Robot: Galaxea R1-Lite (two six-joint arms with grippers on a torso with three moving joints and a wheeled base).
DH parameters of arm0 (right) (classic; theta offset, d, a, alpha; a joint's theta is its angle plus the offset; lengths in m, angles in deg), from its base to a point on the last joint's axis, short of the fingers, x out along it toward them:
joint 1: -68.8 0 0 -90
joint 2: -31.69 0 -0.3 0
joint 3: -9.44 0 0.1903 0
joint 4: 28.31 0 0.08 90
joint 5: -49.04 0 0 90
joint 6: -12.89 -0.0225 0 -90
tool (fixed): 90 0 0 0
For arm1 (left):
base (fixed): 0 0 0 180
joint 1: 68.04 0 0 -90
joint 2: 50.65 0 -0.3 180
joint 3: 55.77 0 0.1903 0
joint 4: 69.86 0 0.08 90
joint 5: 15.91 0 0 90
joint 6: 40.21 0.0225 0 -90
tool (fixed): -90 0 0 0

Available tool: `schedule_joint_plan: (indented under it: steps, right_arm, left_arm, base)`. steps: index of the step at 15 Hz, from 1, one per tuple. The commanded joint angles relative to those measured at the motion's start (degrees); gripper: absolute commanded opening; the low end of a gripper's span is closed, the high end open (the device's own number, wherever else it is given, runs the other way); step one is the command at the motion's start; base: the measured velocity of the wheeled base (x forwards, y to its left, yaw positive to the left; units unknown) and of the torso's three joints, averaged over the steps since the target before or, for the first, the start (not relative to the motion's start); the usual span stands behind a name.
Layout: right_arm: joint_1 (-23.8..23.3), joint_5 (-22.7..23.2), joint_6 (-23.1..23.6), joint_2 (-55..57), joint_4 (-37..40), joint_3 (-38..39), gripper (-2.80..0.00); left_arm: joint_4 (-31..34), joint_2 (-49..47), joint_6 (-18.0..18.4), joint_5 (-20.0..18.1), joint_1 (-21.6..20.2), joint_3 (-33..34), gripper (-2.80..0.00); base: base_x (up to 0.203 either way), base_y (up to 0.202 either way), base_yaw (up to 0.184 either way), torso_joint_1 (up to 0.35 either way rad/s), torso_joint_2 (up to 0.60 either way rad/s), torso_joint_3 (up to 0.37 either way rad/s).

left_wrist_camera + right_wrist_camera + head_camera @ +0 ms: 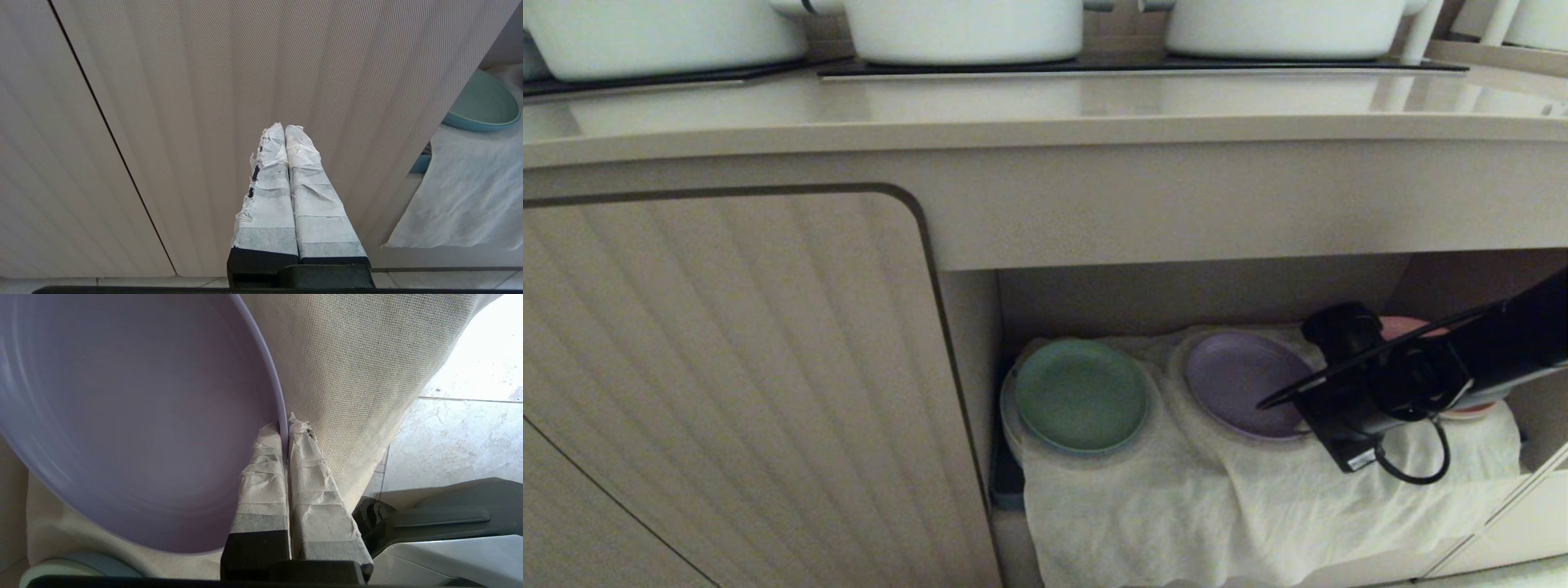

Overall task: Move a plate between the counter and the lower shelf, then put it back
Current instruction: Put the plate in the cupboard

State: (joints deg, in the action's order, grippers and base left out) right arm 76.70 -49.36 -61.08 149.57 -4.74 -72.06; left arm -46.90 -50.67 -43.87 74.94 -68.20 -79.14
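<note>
Lilac plate (135, 416) sits on the white cloth (1143, 506) in the lower shelf (1201, 294), with the green plate (1081, 395) at its nine o'clock. Right claw (284, 426) pinches the plate's rim at three o'clock. Left claw (284, 130) is pressed together, empty, facing the cabinet door (204, 81).

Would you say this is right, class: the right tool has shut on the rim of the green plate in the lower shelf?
One thing is wrong: the plate's colour. The right tool has shut on the rim of the lilac plate, as the right wrist view shows. In the head view the green plate lies untouched beside it in the lower shelf.
</note>
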Motion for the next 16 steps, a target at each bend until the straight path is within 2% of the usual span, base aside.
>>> schedule_joint_plan:
  steps: [1,12,13,16]
  right_arm:
    - [-0.01,-0.03,-0.38,-0.02,-0.02,0.04,-2.8]
    - [0.01,0.15,-0.56,-0.11,0.06,-0.14,-2.8]
    - [0.01,0.15,-0.56,-0.2,-0.02,-0.14,0.0]
    - [0.01,-0.21,-0.38,-0.02,-0.02,-0.05,0.0]
  left_arm:
    - [-0.04,0.02,-0.03,0.03,-0.02,0.0,-2.8]
    - [0.0,0.02,-0.03,0.03,-0.09,0.0,-2.8]
    - [0.05,0.02,-0.03,0.03,-0.02,0.0,-2.8]
    - [-0.03,0.02,-0.03,0.03,-0.02,0.0,-2.8]
  base:
    - [0.0,0.0,0.0,0.0,0.0,0.0]
    - [0.0,0.0,0.0,0.0,0.0,0.0]
    - [0.0,0.0,0.0,0.0,0.0,0.0]
    - [0.0,0.0,0.0,0.0,0.0,0.0]
